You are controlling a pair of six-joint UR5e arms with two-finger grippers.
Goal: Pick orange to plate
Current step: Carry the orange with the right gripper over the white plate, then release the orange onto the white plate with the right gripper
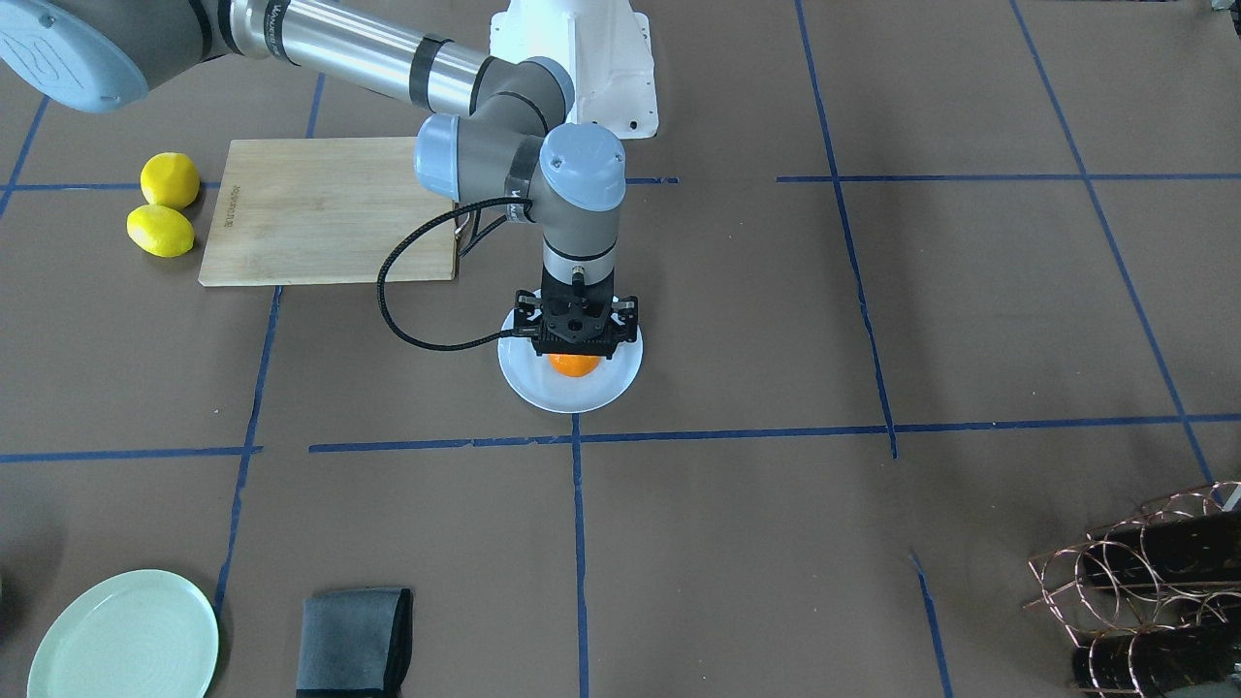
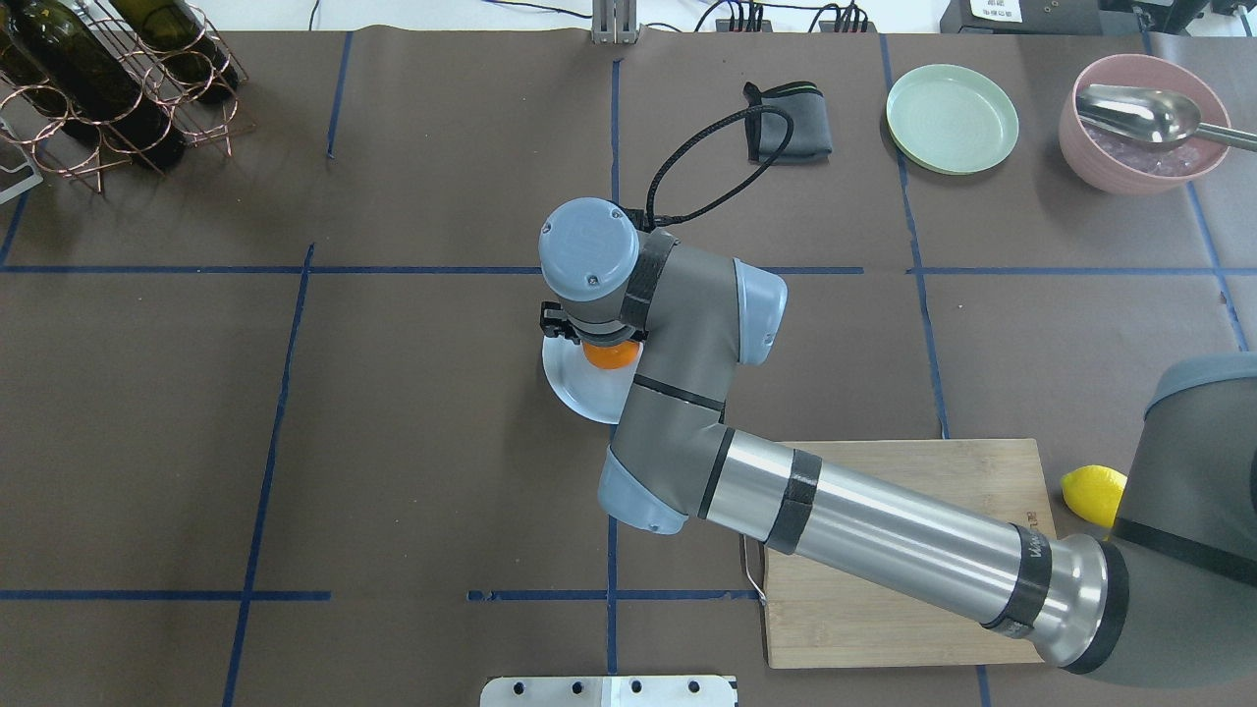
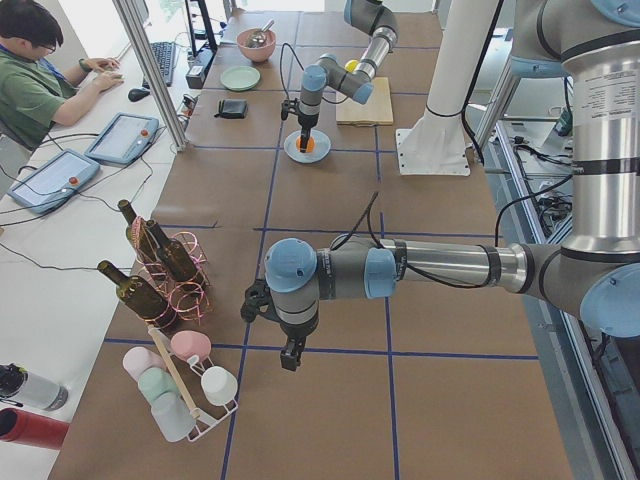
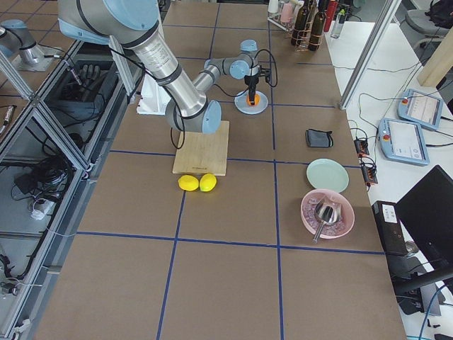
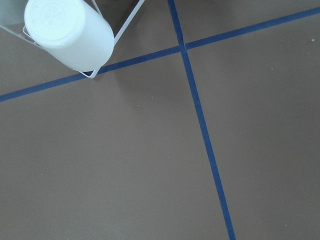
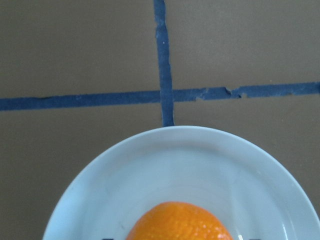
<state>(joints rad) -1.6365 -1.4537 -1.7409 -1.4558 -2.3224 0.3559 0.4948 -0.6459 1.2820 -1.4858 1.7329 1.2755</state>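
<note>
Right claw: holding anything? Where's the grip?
Cannot tell. The right claw is down around the orange over the plate, but its fingers are hidden.

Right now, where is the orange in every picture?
Front-facing: orange at centre.
Overhead: centre.
Exterior left: far off, upper middle.
Exterior right: far off, upper middle.
Left wrist: not there.
Right wrist: bottom edge, middle.
Shared landmark: the plate beneath it.

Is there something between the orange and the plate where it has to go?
Nothing visible. The orange is already over the plate, right under the right gripper, with only bare plate around it. Whether it touches the plate, I cannot tell.
</note>
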